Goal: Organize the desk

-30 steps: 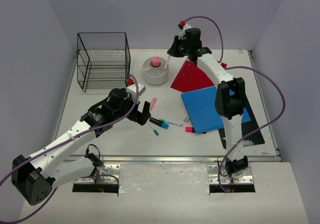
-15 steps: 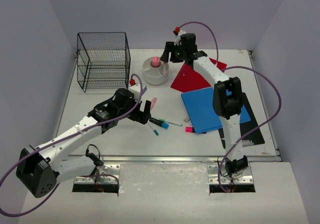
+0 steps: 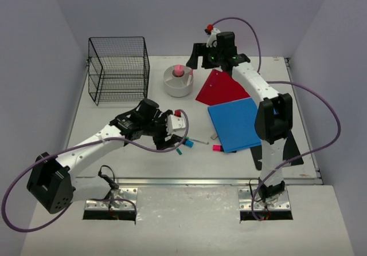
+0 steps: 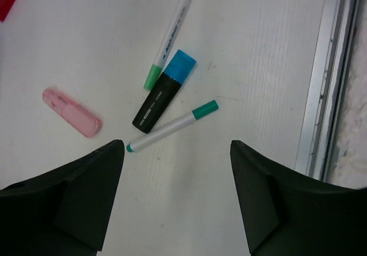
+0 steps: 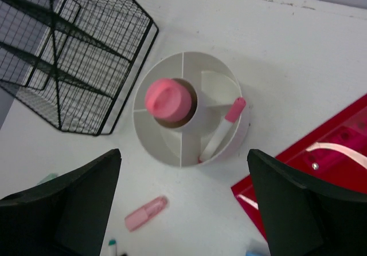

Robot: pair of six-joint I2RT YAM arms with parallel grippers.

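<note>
Barely begun: one pen (image 5: pixel 221 129) sits in the caddy (image 5: pixel 150 136), markers (image 4: pixel 164 98) litter the near desk (image 4: pixel 258 50), left gripper (image 4: pixel 176 152) and right gripper (image 5: pixel 183 158) gape empty.

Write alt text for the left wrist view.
The open left hand hovers over the desk, its dark fingers framing a teal-capped marker, a blue-capped black highlighter and a green-tipped pen. A pink highlighter lies to the left; the silver rail runs down the right.

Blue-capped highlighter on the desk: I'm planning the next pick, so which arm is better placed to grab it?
Left, probably. The left claw, open, hovers right at the highlighter, while the right claw hangs farther back over the round white organizer.
</note>
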